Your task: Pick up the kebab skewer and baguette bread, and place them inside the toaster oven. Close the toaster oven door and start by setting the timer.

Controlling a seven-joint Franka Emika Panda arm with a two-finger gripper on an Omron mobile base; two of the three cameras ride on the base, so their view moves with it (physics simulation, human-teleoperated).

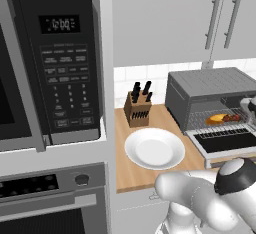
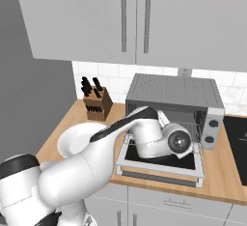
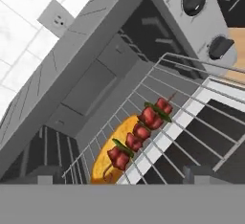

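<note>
The toaster oven [image 1: 210, 95] reads as matt grey metal, ribbed across its top, with a thin shiny wire rack [image 3: 158, 122] inside. On that rack, the baguette bread [image 3: 107, 153] shows a smooth golden-orange crust, and the kebab skewer [image 3: 139, 134] glossy dark-red chunks. The toaster oven door [image 1: 225, 140] is dark glass in a light grey frame. Near the counter's [image 1: 150, 173] front edge, warm matt wood, sits a glossy white plate [image 1: 154, 149].
</note>
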